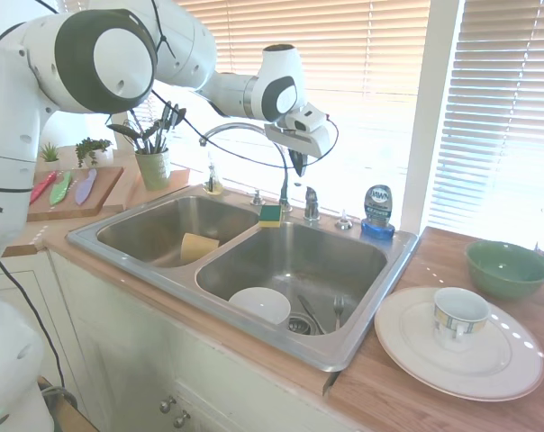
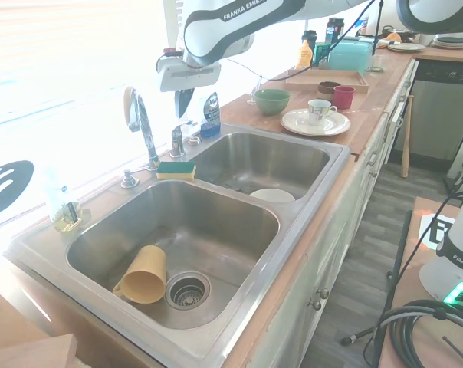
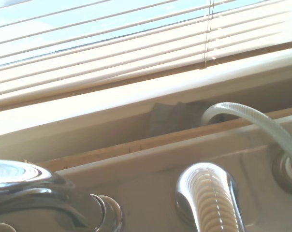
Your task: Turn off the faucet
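The faucet [image 1: 245, 130] is a chrome gooseneck arching over the divider of the double sink, also seen as the faucet [image 2: 138, 119] from the other side. Its short chrome lever handle [image 1: 312, 205] stands upright just right of the spout base, between the spout and the blue soap bottle. My gripper [image 1: 297, 166] hangs pointing down a little above the lever handle [image 2: 178, 140], apart from it, with its dark fingers together and nothing held. From the wrist, the ribbed lever handle [image 3: 209, 200] shows close below, beside the faucet base [image 3: 44, 193]. I see no water stream.
A blue dish-soap bottle [image 1: 377, 211] and a small chrome cap [image 1: 344, 220] stand right of the lever. A sponge [image 1: 270, 214] lies at the spout base. The sink [image 1: 362, 306] holds a yellow cup [image 1: 198, 245] and white bowl [image 1: 258, 304]. A plate with a mug [image 1: 459, 315] sits on the counter.
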Controlling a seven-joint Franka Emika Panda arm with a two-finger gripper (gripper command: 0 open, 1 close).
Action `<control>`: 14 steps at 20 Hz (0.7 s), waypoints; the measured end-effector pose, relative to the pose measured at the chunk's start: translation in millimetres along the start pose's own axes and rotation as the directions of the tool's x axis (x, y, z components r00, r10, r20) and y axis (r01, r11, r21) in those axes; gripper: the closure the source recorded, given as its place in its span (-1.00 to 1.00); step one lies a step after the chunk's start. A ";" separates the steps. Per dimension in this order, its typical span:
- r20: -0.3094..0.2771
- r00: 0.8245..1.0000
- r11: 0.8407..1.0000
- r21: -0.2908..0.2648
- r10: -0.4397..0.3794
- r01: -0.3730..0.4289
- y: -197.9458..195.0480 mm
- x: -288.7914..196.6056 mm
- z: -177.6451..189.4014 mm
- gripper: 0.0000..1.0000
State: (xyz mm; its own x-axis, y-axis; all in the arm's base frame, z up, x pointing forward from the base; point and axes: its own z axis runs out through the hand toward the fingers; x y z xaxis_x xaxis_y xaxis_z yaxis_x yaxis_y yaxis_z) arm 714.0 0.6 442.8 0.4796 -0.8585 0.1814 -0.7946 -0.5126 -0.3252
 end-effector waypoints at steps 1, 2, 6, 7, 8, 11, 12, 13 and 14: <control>0.001 1.000 1.000 -0.003 0.000 0.000 0.6 0.0 2.2 1.00; 0.001 1.000 1.000 -0.004 0.000 0.000 0.8 0.0 2.8 1.00; 0.006 1.000 1.000 -0.010 0.000 0.000 1.7 -0.5 3.8 1.00; 0.009 1.000 1.000 -0.015 0.000 0.000 2.7 -1.1 5.0 1.00; 0.012 1.000 1.000 -0.020 0.000 0.000 3.6 -1.6 6.2 1.00; 0.022 1.000 0.999 -0.040 0.001 0.000 5.4 -3.4 8.0 1.00; 0.026 1.000 0.999 -0.046 0.002 0.000 6.2 -3.9 8.7 1.00; 0.028 1.000 0.999 -0.049 0.002 0.000 6.8 -4.3 9.5 1.00; 0.028 1.000 0.999 -0.050 0.002 -0.001 7.2 -4.3 9.8 1.00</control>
State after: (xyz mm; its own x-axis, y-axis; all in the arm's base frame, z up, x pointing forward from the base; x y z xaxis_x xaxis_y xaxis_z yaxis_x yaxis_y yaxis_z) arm 709.9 0.7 430.6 0.4884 -0.8589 0.1542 -0.8126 -0.5120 -0.2784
